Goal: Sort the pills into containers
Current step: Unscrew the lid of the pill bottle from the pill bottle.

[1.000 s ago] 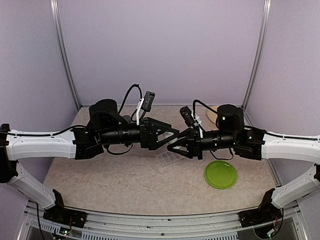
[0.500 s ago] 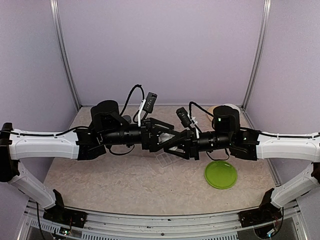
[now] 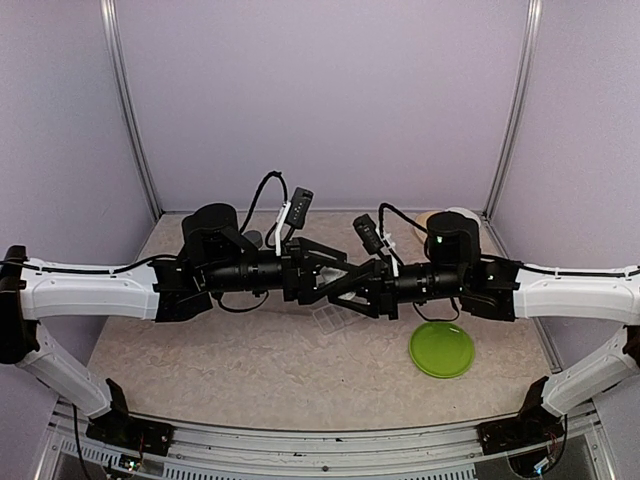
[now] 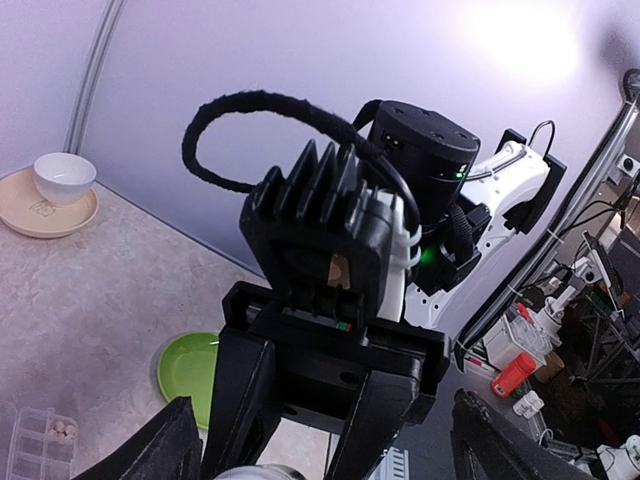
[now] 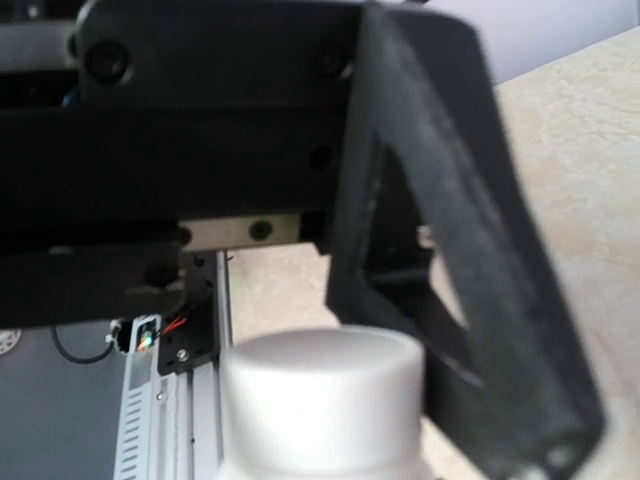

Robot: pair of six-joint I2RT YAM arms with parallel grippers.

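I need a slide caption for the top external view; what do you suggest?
Left pincer and right pincer meet mid-air by the clear pill box, green plate nearby.

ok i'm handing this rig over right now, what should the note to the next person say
right pincer: shut on the white bottle, held up over the table.
left pincer: open, jaws on either side of the bottle's top.
pill box: on the table, below where the two pincers meet; a few pale pills sit in one compartment.
done: bottle picked up.
left: open the bottle, sort the pills into the compartments.
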